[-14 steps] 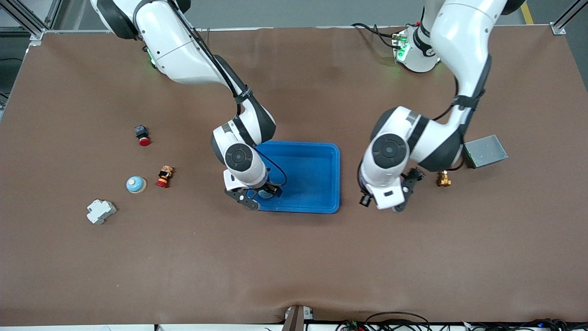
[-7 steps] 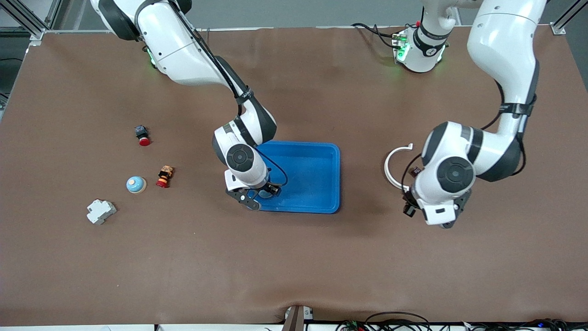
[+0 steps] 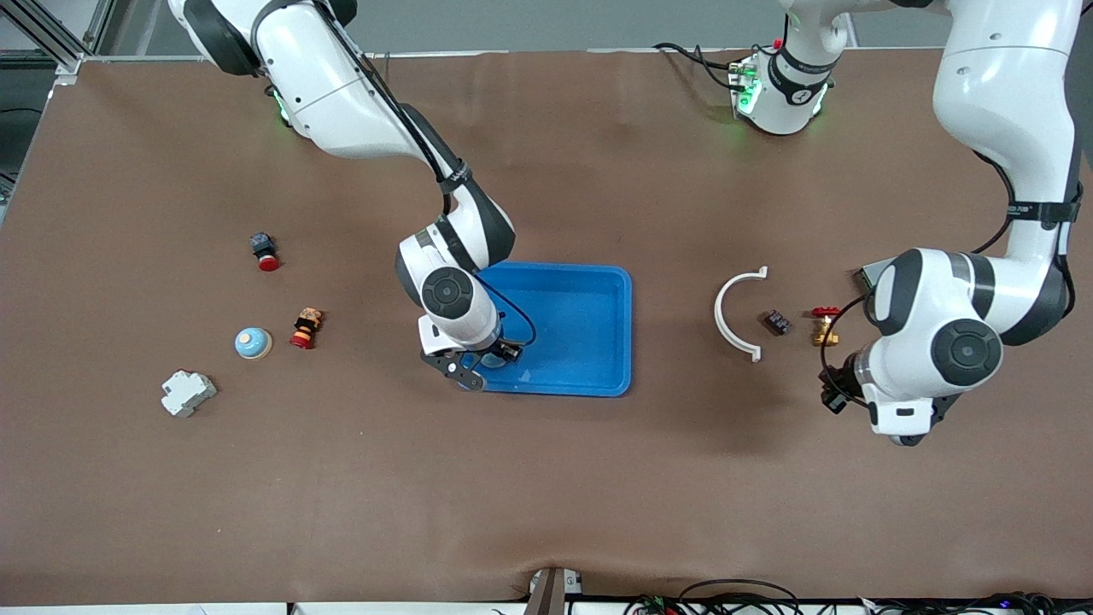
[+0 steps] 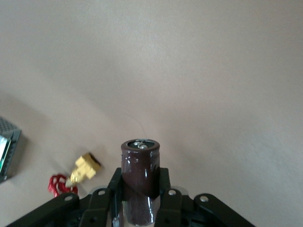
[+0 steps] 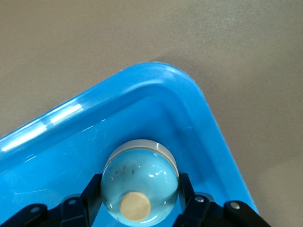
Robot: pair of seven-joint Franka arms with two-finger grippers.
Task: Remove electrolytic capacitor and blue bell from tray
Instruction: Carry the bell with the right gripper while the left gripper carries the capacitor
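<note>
My right gripper (image 3: 485,359) is shut on a light blue bell (image 5: 139,185) with a beige button, its fingers (image 5: 94,190) against both sides. It holds the bell low in the blue tray (image 3: 589,329), in the corner toward the right arm's end and nearest the front camera; the tray wall (image 5: 142,90) shows in the right wrist view. My left gripper (image 3: 841,395) is shut on a dark brown capacitor (image 4: 140,172), held upright over bare table beside a brass valve (image 3: 824,328).
A second blue bell (image 3: 253,343), two red push buttons (image 3: 265,253) (image 3: 305,329) and a white breaker (image 3: 187,393) lie toward the right arm's end. A white curved clip (image 3: 734,314), a small black part (image 3: 776,322) and a grey box (image 3: 869,275) lie by the valve (image 4: 83,169).
The left arm has swung from beside the tray toward its own end of the table with the capacitor, uncovering the white clip and black part. The right gripper has stayed in the tray.
</note>
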